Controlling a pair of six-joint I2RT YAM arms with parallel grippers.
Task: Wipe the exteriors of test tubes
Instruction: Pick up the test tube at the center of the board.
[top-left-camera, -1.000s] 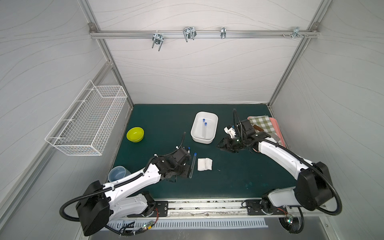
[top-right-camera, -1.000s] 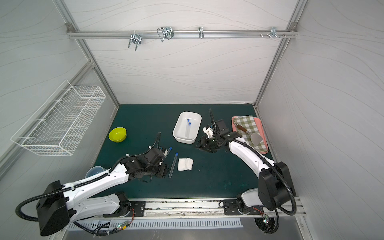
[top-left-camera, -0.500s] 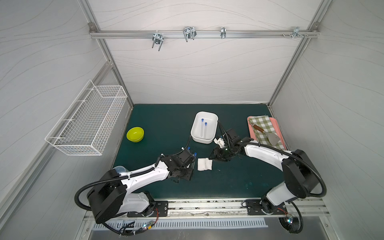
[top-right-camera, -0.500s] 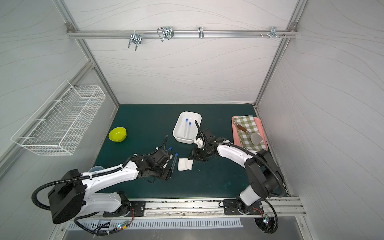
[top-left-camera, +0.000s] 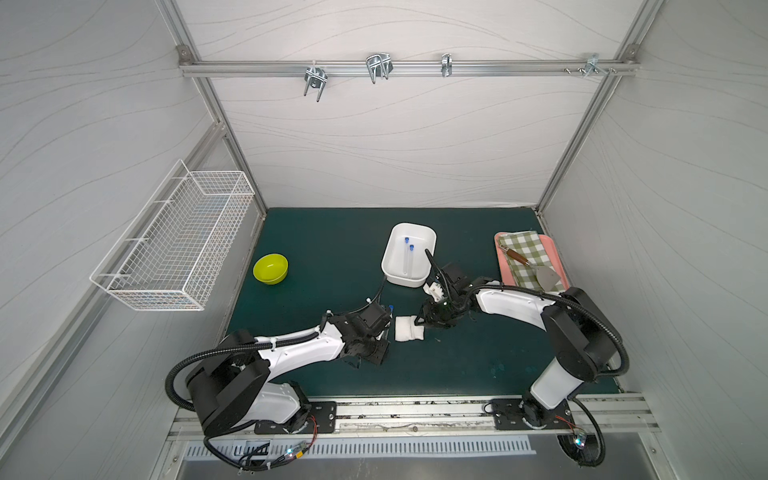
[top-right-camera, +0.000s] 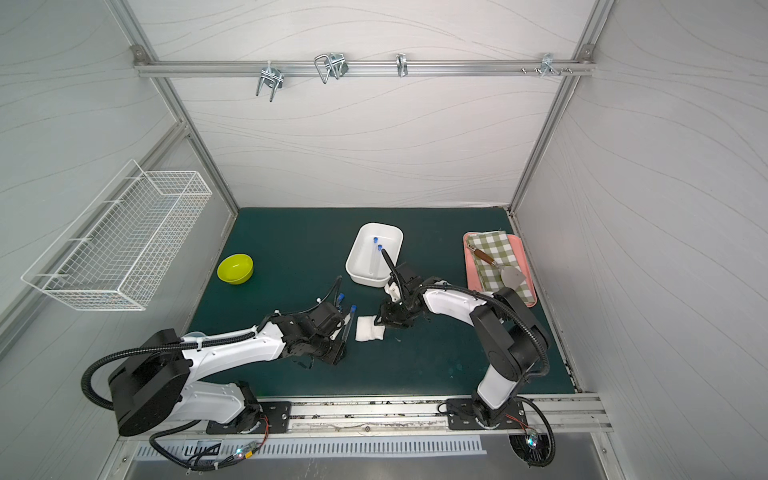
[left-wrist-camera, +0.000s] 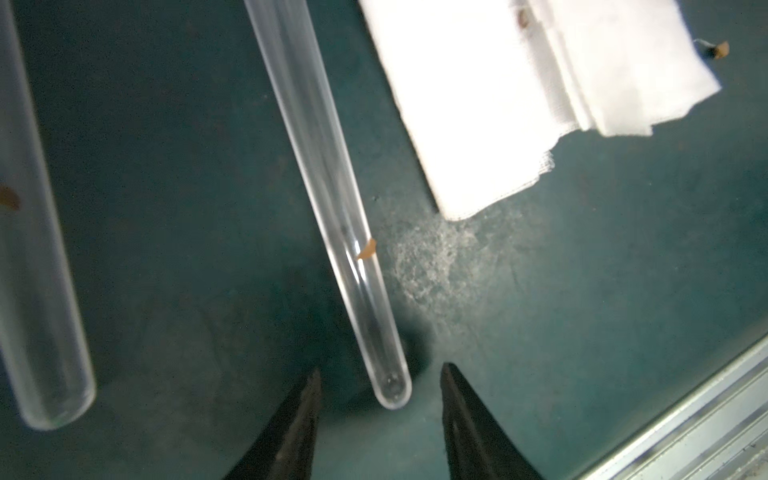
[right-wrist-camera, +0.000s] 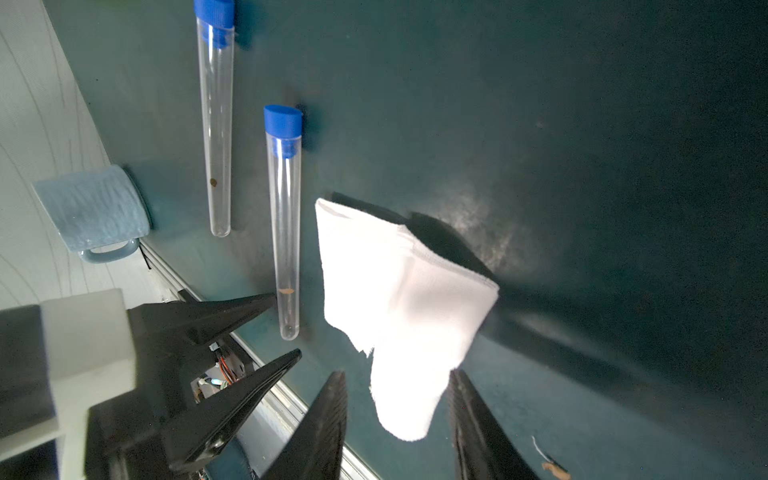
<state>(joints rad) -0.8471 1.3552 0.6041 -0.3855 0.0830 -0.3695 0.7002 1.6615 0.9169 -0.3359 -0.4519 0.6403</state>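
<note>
Pick-up step: left gripper (left-wrist-camera: 381, 368), jaws apart, straddles 1 slim clear blue-capped test tube (left-wrist-camera: 328, 187); right gripper (right-wrist-camera: 397, 372) brackets the white folded cloth (right-wrist-camera: 395, 291), grip unclear. Next: close both.

- Bright and even in both top views, faint shadows.
- Blown-out white on the cloth (right-wrist-camera: 399, 299), both wrist views.
- Smeared and soft along the test tube (left-wrist-camera: 332, 199).

4 test tubes (right-wrist-camera: 284, 224) (right-wrist-camera: 216, 124) (top-left-camera: 406, 240) (top-left-camera: 411, 248), 1 cloth (top-left-camera: 408, 328), 1 bowl (top-left-camera: 270, 268), 1 tub (top-left-camera: 390, 257)
</note>
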